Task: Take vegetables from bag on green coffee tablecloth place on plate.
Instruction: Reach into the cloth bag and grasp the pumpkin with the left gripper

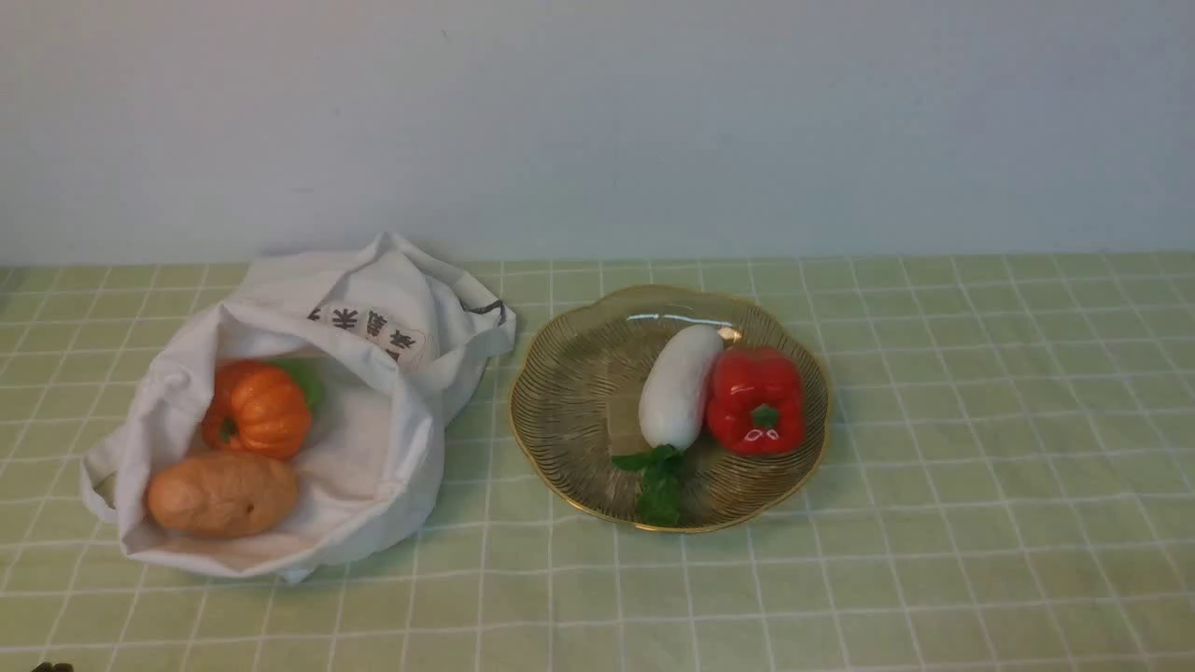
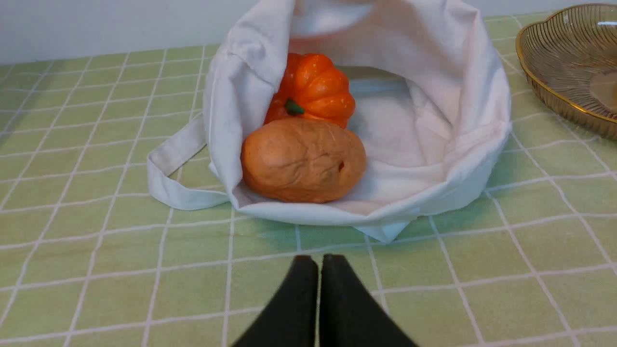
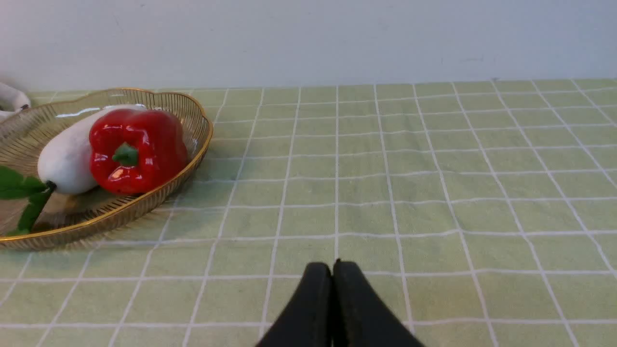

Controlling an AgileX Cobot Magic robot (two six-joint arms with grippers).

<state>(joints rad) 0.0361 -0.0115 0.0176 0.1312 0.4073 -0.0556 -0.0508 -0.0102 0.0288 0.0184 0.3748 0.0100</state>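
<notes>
Pumpkin [image 1: 266, 409] and potato [image 1: 222, 495] in bag [image 1: 411, 467]

And here the green piece [image 1: 304, 383] sits half hidden behind the pumpkin [image 1: 260, 411] in the front view! Only a dark sliver of the left pincer [image 2: 319, 262] makes that view's bottom edge. Over in the left wrist view, the plate [image 2: 569, 72] runs off the edge, while in the right wrist view the bag [image 3: 12, 99] is cut to a scrap. The right pincer [image 3: 333, 267] looks blurred.

The pumpkin [image 1: 266, 411] and potato [image 1: 222, 495] are in the bag [image 1: 415, 457], left of the plate [image 1: 569, 373], which carries the radish [image 1: 680, 387] and pepper [image 1: 756, 401].
</notes>
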